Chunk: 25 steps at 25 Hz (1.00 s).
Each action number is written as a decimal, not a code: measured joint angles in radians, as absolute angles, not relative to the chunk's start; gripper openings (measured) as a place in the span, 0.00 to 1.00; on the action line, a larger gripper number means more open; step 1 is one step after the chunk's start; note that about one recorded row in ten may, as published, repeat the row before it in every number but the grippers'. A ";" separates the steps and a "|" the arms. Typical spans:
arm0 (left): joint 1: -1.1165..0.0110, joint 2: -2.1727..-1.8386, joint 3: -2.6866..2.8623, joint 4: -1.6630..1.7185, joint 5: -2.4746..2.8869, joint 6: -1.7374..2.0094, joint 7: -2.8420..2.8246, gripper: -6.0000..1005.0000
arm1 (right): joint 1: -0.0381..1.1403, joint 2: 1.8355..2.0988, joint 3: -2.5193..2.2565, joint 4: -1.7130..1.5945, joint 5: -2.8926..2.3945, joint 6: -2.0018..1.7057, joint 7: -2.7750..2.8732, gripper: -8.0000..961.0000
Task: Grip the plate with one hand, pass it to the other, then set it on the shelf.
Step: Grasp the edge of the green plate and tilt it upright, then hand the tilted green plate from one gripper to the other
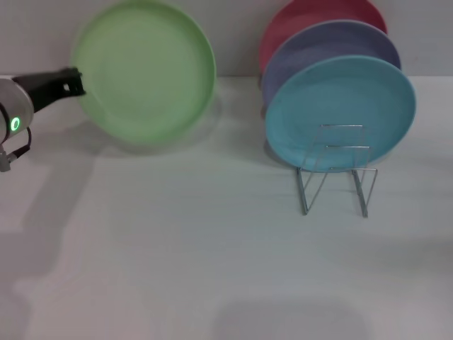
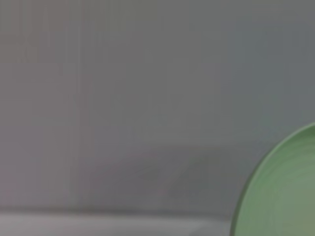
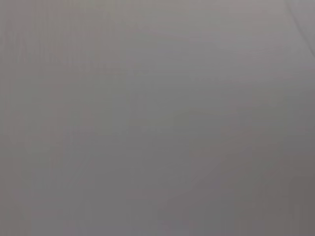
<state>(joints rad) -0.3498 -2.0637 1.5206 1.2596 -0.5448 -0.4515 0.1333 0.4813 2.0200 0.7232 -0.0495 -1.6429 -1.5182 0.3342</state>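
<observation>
- Green ring light and black fingers mark the left gripper (image 1: 74,83) at the upper left of the head view, where it reaches in from the frame's left edge to the rim of the green plate (image 1: 144,74).
- The plate looks lifted and tilted, its face turned toward the camera, with a soft shadow on the white table (image 1: 177,269) beneath it. I judge it is held that way so the far rim stays free for the other gripper to take.
- The jaws appear pinched on the plate's left rim. The plate's whole disc extends to the right of the jaws, so only its edge sits between them.
- In the left wrist view a curved piece of the green plate (image 2: 285,191) fills the lower right corner, against a plain grey background.
- Nothing of the right gripper appears in any view; its wrist view is bare grey, so the handover seems not yet begun.
- At the upper right of the head view the wire rack (image 1: 336,170) stands on the table with a blue plate (image 1: 340,113) in front, a purple plate (image 1: 333,42) behind it and a red plate (image 1: 311,18) at the back.
- The rack's front loops, toward the camera, stand bare, a likely slot for the green plate, which is well apart from the rack.
</observation>
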 joint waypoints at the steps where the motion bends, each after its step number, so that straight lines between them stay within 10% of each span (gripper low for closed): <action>1: -0.328 -2.064 1.543 1.258 -0.550 -0.393 0.138 0.03 | 0.480 2.021 0.722 -0.050 -1.643 -1.518 0.334 0.73; 25: -0.261 -2.080 2.162 0.561 -0.760 1.086 0.050 0.03 | 0.434 2.073 0.568 -0.082 -1.656 -1.638 0.331 0.73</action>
<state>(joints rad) -0.2609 -2.0798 2.1624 0.5606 -0.7595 1.0857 0.0497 0.4338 2.0729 0.5683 -0.0816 -1.6562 -1.6384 0.3315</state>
